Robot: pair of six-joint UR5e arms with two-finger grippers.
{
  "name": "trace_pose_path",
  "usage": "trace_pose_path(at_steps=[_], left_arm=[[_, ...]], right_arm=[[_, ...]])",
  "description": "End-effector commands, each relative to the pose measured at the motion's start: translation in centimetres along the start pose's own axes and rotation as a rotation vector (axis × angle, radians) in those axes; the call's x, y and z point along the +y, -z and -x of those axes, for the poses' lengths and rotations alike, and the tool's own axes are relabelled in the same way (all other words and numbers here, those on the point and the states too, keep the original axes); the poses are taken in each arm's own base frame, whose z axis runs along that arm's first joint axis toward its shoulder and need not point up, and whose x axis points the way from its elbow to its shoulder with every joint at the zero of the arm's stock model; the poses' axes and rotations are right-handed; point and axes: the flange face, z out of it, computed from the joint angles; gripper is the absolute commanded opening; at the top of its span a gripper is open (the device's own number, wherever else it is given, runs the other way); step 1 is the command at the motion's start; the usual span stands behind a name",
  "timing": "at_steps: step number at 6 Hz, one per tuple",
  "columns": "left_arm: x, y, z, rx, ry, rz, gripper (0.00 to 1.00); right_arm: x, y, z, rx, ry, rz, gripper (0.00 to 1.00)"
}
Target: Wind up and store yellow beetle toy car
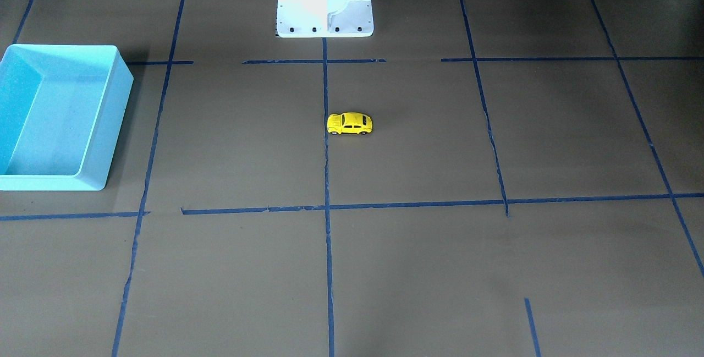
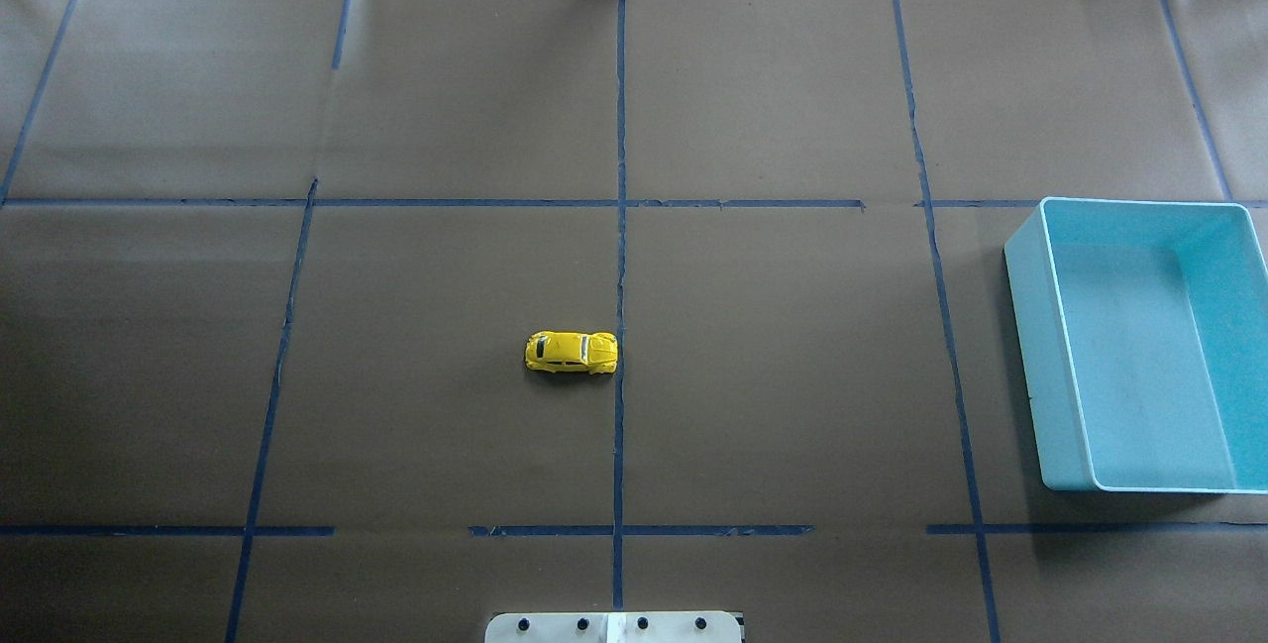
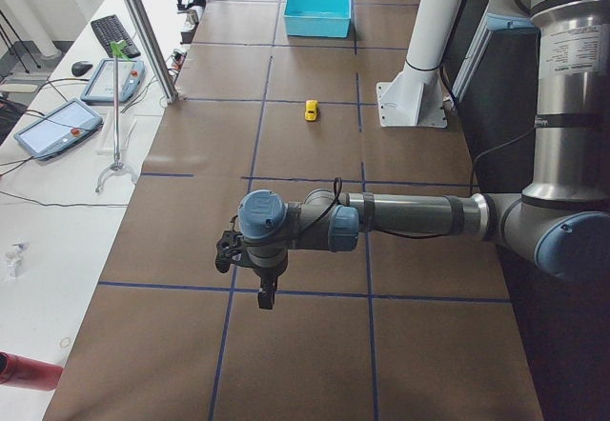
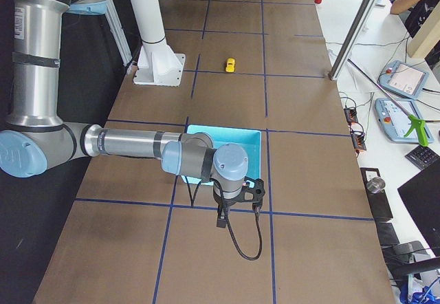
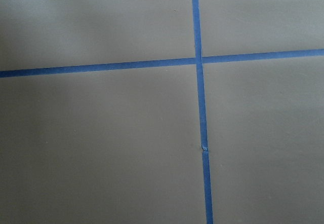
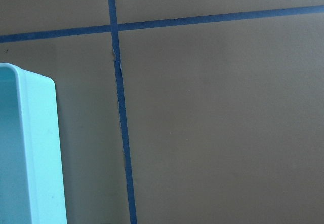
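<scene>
First, the car: the yellow beetle toy car (image 2: 572,353) stood on its wheels near the middle of the table (image 2: 792,405). In the overhead view its length ran along the 9-to-3 o'clock line, with one end just beside the centre tape line (image 2: 620,227).
Why there: it stood free, with nothing touching it, and was well apart from both arms. I judge this was its starting place, open to a reach from either side.
Task stage: by my judgement neither the winding nor the storing was done yet, as the car was not in the bin.
Bin: the turquoise bin (image 2: 1045,356) sat at 3 o'clock from the car in the overhead view, well apart from it, on the robot's right side.
Bin content: nothing lay inside; only its bare floor showed in the overhead and front views.
Why the bin there: probably it waited as the storing place, and the right arm was the closer one to it.
Right gripper: the right gripper (image 4: 221,219) hung pointing down, near the bin's corner on its 3 o'clock side. Whether its fingers were spread or pressed together, I could not tell.
Left gripper: the left gripper (image 3: 266,295) hung pointing down over bare table, far toward 9 o'clock from the car. Its fingers' state could not be told either.
</scene>
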Motion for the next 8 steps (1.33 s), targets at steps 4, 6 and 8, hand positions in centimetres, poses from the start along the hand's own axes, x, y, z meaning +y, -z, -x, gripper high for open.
trace_pose_path(at_steps=[4,6,8], left_arm=[[0.07,-0.03,0.02,0.000,0.000,0.000,1.00],[0.07,-0.03,0.02,0.000,0.001,0.000,1.00],[0.11,-0.14,0.13,0.000,0.008,0.004,1.00]], right_arm=[[0.25,-0.22,0.29,0.006,0.041,0.005,1.00],[-0.14,0.24,0.71,0.007,0.062,-0.007,1.00],[0.15,0.32,0.80,0.005,0.058,-0.005,1.00]])
